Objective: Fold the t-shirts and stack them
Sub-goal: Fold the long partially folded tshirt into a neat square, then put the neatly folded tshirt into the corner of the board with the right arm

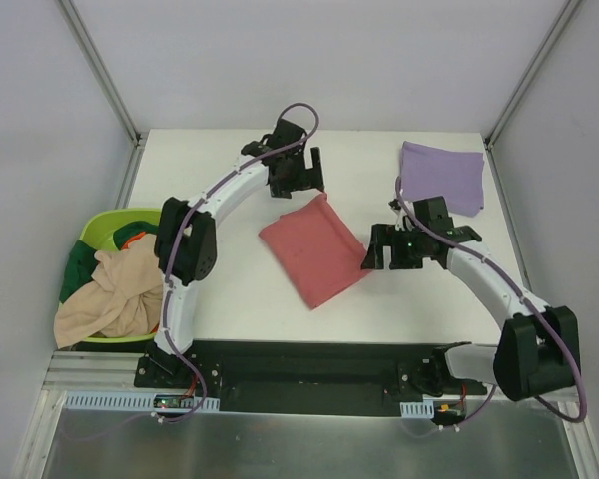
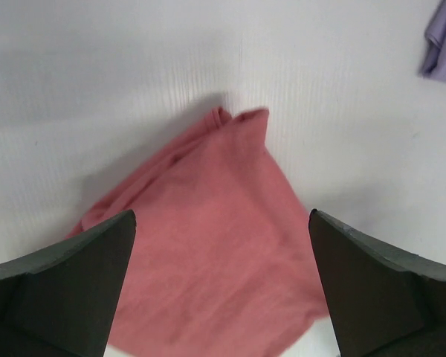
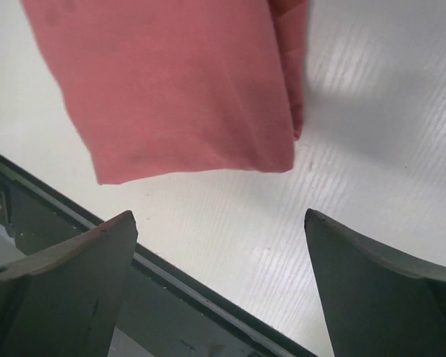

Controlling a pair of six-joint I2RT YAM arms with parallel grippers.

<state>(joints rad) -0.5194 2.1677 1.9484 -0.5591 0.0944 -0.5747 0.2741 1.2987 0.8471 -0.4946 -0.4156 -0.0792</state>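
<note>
A folded red t-shirt [image 1: 314,249] lies flat in the middle of the white table; it also shows in the left wrist view [image 2: 208,245] and the right wrist view [image 3: 171,82]. A folded purple t-shirt [image 1: 441,176] lies at the back right, its edge in the left wrist view [image 2: 444,41]. My left gripper [image 1: 301,180] is open and empty, just above the red shirt's far corner. My right gripper [image 1: 381,254] is open and empty beside the red shirt's right corner.
A green basket [image 1: 105,232] at the table's left holds a beige shirt [image 1: 110,294] and other crumpled clothes. The black rail [image 1: 309,371] with the arm bases runs along the near edge.
</note>
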